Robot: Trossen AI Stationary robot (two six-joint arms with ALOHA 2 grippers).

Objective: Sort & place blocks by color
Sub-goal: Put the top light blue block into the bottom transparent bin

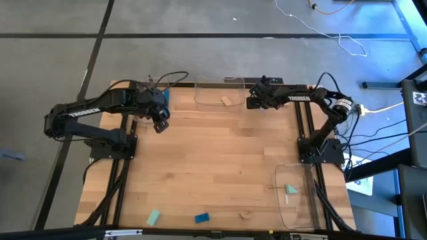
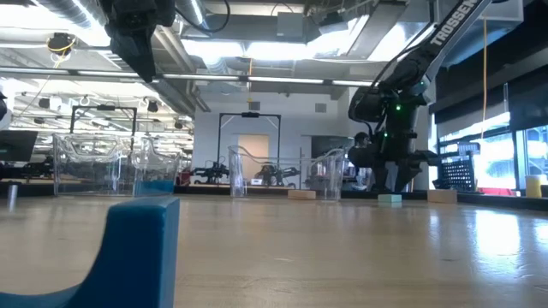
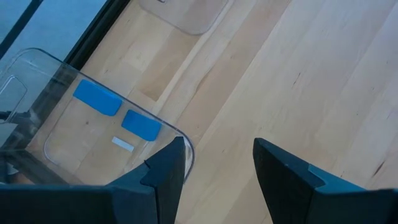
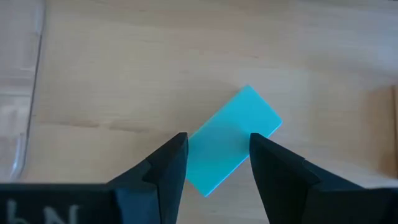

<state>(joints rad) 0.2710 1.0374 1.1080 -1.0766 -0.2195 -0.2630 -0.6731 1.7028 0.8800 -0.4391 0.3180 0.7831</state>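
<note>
My right gripper is open at the table's far edge. It hovers above a mint green block lying flat on the wood, one finger to either side of it as the right wrist view shows; the same block rests on the table in the low view. My left gripper is open and empty by the far-left clear tray, which holds two blue blocks. Loose near the front edge lie a mint block, a blue block and a tan block.
A clear tray at the far middle holds a tan block. Another clear tray at the near right holds a mint block. The arm bases stand at the table's left and right sides. Bare wood lies between them.
</note>
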